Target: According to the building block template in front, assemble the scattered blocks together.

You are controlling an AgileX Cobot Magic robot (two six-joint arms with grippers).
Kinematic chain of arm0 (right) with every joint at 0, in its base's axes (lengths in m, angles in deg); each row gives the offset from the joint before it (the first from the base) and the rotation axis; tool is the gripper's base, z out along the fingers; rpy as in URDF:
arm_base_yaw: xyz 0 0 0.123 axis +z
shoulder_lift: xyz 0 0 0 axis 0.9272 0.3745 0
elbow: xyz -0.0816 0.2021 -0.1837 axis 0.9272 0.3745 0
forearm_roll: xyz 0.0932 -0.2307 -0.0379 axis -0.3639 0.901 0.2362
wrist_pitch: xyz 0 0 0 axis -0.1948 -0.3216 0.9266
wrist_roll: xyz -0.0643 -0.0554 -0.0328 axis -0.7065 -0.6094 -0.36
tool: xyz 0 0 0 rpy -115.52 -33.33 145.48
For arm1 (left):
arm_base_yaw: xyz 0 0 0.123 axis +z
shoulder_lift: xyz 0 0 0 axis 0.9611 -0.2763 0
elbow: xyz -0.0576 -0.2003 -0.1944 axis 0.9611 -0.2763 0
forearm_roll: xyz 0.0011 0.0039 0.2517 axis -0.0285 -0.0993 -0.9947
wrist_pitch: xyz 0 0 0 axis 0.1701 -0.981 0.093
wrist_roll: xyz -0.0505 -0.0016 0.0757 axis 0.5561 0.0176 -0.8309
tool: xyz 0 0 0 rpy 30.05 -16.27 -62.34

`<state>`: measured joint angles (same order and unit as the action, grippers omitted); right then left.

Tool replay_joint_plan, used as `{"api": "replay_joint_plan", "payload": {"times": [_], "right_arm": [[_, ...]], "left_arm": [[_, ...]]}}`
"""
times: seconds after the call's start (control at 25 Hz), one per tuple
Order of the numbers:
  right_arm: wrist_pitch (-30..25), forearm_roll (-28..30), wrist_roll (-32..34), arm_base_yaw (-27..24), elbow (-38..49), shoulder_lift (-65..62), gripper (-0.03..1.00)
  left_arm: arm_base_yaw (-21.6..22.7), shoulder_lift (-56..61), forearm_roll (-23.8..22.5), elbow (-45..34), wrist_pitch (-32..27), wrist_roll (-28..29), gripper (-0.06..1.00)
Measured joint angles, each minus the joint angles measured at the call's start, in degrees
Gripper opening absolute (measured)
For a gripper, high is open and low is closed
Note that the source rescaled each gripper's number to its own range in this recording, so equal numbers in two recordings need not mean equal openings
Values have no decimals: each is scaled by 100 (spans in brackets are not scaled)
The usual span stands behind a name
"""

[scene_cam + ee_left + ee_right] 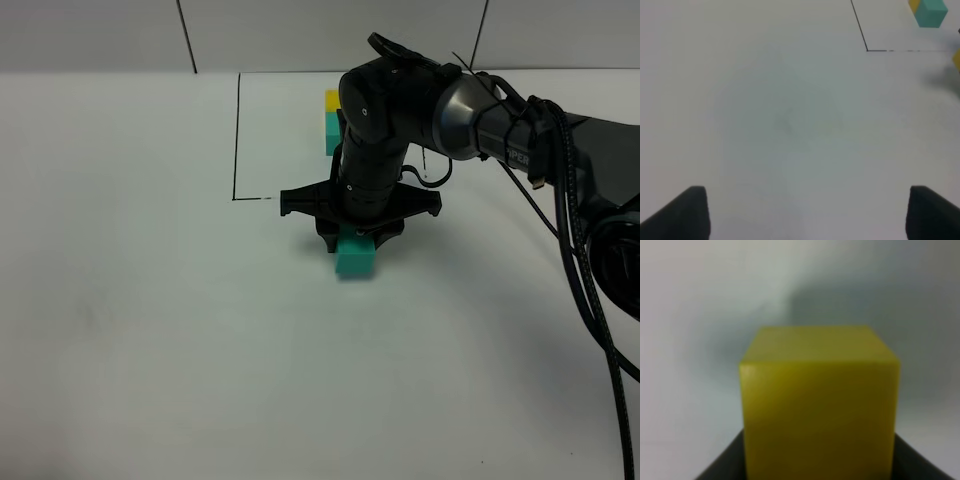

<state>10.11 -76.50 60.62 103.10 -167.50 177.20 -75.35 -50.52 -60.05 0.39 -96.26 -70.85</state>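
Note:
The building block template, a yellow cube joined to a teal cube, sits at the back inside a thin black-line rectangle; it also shows in the left wrist view. My right gripper reaches to the table's middle, just in front of the rectangle. It is shut on the scattered yellow cube, which fills the right wrist view and is hidden under the gripper in the high view. The scattered teal cube lies on the table right at the gripper's near side. My left gripper is open and empty over bare table.
The white table runs to a grey wall at the back. The right arm's black body and cables fill the right side. A sliver of the yellow cube shows at the left wrist view's edge.

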Motion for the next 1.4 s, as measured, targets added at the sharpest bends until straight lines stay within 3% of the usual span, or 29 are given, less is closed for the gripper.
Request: {"api": "replay_joint_plan", "payload": {"times": [0.72, 0.8, 1.16, 1.28, 1.4], "right_arm": [[159, 11, 84, 0, 7, 311, 3], [165, 11, 96, 0, 7, 311, 12], [165, 11, 9, 0, 7, 301, 81], [165, 24, -53, 0, 7, 198, 95], [203, 133, -65, 7, 7, -26, 99]], "left_arm": [[0, 0, 0, 0, 0, 0, 66], [0, 0, 0, 0, 0, 0, 66], [0, 0, 0, 0, 0, 0, 66], [0, 0, 0, 0, 0, 0, 66], [0, 0, 0, 0, 0, 0, 66]]}}
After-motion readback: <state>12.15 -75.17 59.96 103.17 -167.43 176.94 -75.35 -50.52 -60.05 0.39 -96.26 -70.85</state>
